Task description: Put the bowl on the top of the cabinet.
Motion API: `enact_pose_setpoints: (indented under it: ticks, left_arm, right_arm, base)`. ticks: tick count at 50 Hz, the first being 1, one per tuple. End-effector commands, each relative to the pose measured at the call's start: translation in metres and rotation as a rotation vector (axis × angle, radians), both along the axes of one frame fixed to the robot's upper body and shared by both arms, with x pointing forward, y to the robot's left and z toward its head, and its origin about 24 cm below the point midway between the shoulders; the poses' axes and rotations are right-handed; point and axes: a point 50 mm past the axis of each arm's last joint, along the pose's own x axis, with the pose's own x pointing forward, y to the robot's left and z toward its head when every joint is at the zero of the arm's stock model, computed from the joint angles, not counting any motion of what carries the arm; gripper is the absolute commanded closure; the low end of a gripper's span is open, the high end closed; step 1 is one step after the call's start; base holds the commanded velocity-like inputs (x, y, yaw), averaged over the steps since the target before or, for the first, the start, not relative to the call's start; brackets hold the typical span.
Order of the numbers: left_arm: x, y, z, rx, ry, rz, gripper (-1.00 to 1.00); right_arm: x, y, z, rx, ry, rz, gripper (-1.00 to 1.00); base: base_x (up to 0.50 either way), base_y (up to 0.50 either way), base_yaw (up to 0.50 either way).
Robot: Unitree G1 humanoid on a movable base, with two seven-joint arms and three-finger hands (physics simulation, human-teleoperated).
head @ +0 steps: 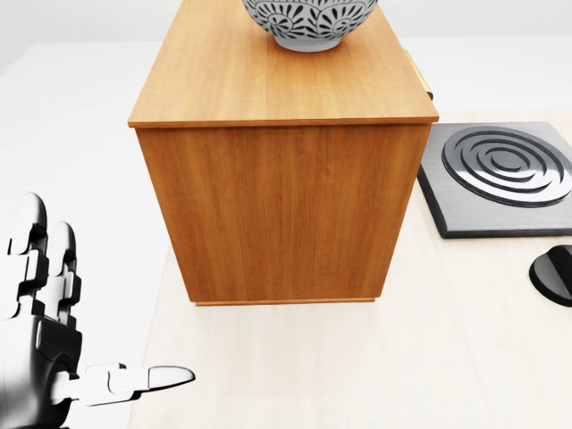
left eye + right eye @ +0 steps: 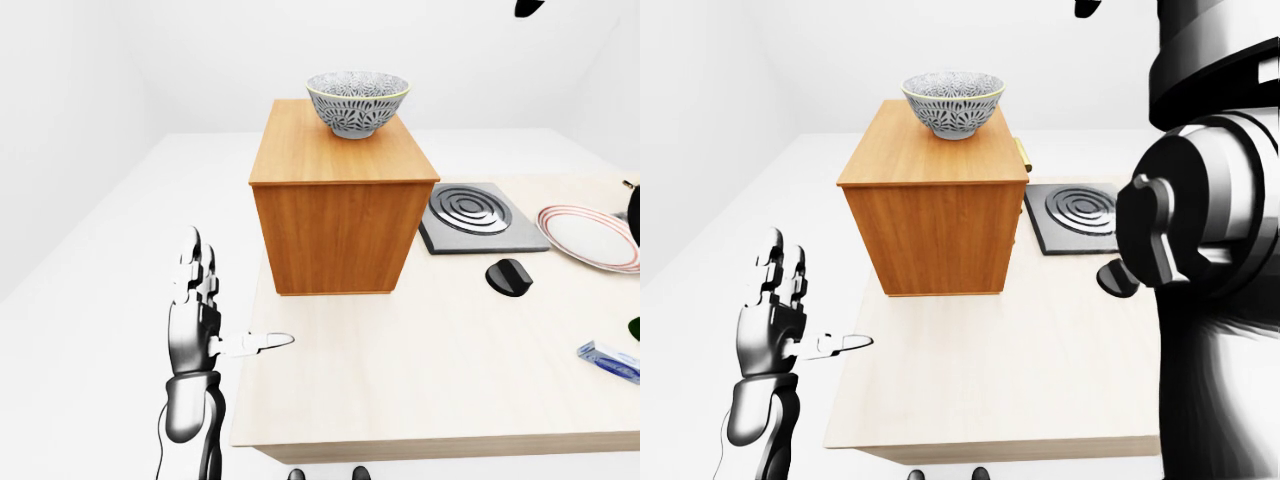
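a plain white room surrounds a pale wooden bench (image 2: 420, 390). on the bench stands a wooden cabinet (image 2: 335, 225), and the patterned bowl (image 2: 357, 102) sits upright on the cabinet's top, toward the far edge, with nothing touching it. in the left-eye view, right of the cabinet lies a dark hob plate with ring grooves (image 2: 478, 216), then a black knob (image 2: 508, 276) below it, a red-rimmed plate (image 2: 590, 236) at the right edge and a small blue packet (image 2: 610, 360) lower down. the left hand (image 2: 200, 315) hovers off the bench's left edge, fingers spread wide and upright, thumb pointing toward the bench, holding nothing. the right arm (image 2: 1210, 220) fills the right-eye view's right side; its hand runs out of view at the top, so i cannot tell its state.
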Motion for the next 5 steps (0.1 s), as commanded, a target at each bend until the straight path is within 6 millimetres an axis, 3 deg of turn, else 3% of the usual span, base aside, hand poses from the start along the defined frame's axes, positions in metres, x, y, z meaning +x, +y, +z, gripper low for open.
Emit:
enact_pose_setpoints:
  ticks: [1,5]
  left_arm:
    - [0.001,0.001,0.003,-0.001,-0.013,0.009,-1.00]
    - [0.002,0.002,0.003,-0.002,-0.014,0.014,-1.00]
  right_arm:
    - [-0.021,-0.035,0.020,0.027,-0.041,-0.095,-1.00]
    - [-0.027,-0.055,0.022,0.048,-0.043,-0.154,-1.00]
  base:
    - [0.00,0.00,0.00]
    - [0.00,0.00,0.00]
